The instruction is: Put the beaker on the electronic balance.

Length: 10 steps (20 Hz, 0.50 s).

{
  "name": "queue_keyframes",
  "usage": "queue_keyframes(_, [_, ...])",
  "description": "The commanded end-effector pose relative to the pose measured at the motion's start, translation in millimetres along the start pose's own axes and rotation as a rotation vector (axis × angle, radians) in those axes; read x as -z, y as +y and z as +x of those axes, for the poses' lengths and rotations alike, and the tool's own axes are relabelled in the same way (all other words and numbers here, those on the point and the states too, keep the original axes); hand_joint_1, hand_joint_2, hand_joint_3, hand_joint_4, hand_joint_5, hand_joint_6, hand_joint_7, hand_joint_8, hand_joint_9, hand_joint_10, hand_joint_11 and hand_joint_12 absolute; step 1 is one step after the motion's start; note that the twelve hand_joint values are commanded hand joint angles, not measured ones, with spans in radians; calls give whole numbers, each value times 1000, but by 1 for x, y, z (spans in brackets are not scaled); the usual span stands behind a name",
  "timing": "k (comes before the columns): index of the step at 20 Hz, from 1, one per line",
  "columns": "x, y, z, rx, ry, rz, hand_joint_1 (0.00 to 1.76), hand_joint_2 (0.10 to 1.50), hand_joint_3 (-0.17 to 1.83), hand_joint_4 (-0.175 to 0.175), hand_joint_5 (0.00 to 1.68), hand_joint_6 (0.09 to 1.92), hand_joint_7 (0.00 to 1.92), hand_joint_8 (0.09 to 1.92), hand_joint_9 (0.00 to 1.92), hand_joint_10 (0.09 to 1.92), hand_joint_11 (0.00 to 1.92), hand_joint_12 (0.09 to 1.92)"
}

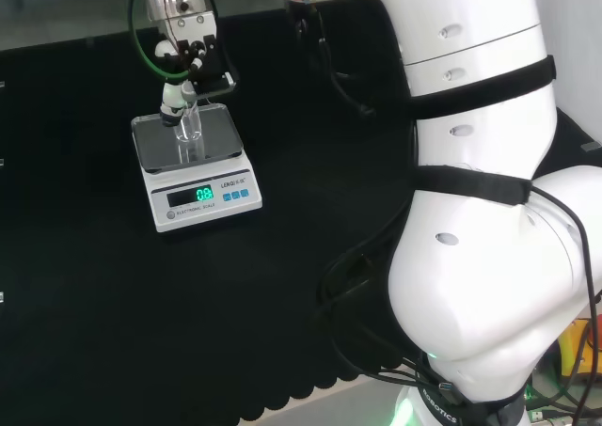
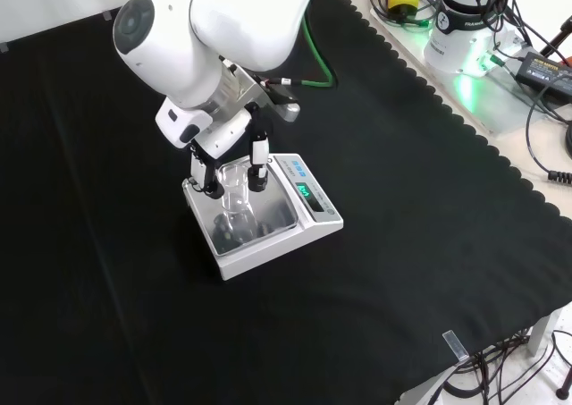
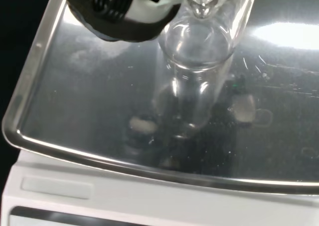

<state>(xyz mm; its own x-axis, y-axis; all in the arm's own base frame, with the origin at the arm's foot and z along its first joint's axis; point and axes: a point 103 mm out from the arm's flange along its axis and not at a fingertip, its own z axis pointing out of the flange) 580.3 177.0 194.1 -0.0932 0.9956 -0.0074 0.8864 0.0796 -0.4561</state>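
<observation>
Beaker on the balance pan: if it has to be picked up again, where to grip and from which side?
Probably the upper wall of the beaker, fingers on opposite sides, coming down from above. It stands upright, narrow and clear on the pan, and the display rises at the balance front. The hand already sits there, fingers on either side near the rim.

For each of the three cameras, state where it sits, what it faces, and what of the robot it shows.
Head view: behind and above the base, facing the balance; big white arm links at right.
Front view: opposite, looking down; hand around the beaker on the balance pan.
Wrist view: at the wrist, close on the beaker and pan.
All share the beaker and balance.
</observation>
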Motion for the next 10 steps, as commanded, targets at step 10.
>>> queue_keyframes(10, [2, 0, -4, -3, 9, -5, 1098, 985, -14, -125, 871, 727, 915, 731, 1359, 87, 1432, 622])
